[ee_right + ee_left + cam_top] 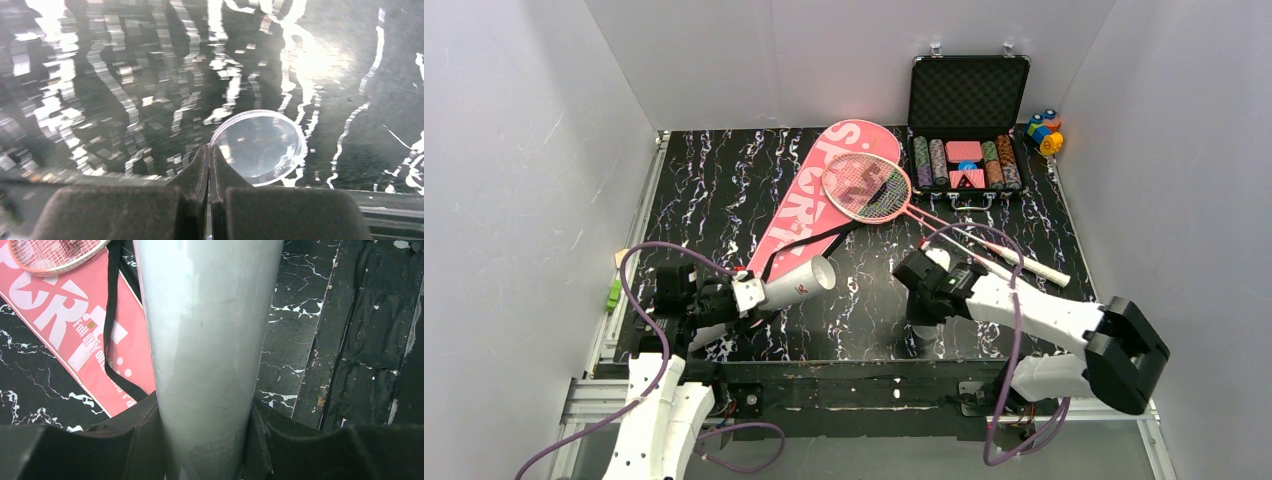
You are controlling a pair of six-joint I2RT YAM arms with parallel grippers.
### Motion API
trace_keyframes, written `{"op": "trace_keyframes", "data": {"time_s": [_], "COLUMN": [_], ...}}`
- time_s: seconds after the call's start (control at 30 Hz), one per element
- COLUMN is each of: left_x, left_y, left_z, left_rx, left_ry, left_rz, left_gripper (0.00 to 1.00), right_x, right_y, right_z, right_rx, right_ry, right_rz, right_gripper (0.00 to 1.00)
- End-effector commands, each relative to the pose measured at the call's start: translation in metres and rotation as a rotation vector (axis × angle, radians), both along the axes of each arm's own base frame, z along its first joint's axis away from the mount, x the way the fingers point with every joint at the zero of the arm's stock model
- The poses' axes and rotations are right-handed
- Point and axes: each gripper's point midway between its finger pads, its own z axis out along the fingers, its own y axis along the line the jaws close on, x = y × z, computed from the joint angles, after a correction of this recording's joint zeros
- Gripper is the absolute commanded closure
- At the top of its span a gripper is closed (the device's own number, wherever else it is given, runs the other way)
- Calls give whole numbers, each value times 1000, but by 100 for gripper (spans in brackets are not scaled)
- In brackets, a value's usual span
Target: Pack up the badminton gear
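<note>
Left gripper: clamps white tube squarely between part-spread jaws, open end aimed right, past pink bag. Right gripper: presses jaws fully together, tips pinching rim of clear round cap held above table.

White walls enclose a black marbled tabletop (white-veined, glossy).

Lab booth, white walls
</note>
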Motion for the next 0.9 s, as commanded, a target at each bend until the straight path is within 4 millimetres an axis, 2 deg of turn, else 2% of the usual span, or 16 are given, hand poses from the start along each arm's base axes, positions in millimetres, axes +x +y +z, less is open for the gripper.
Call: {"op": "trace_keyframes", "data": {"time_s": [0.0, 0.03, 0.1, 0.17, 0.23, 0.33, 0.4, 0.6, 0.87], "left_x": [-6, -7, -7, -7, -8, -11, -13, -18, -19], "left_y": [-6, -6, -7, -8, -8, -8, -9, -11, -14], "left_z": [-2, -3, -3, -2, -1, -2, -2, 1, 5], "left_rx": [-30, -31, -31, -35, -35, -33, -35, -41, -53], "left_ry": [15, 19, 15, 15, 14, 10, 6, -10, -10], "left_rz": [-39, -40, -43, -48, -51, -66, -79, -103, -119], "left_gripper": [94, 94, 94, 94, 94, 94, 94, 94, 94], "right_x": [13, 11, 10, 3, -6, -22, -28, -37, -37], "right_y": [59, 71, 83, 90, 97, 112, 121, 142, 160], "right_z": [104, 133, 186, 228, 258, 287, 298, 311, 300], "right_rx": [352, 443, 572, 672, 745, 856, 915, 1037, 1042], "right_ry": [-164, -207, -295, -357, -388, -391, -388, -370, -322], "right_rz": [170, 226, 295, 374, 453, 577, 632, 719, 750], "right_gripper": [99, 99, 99, 99, 99, 99, 99, 99, 99]}}
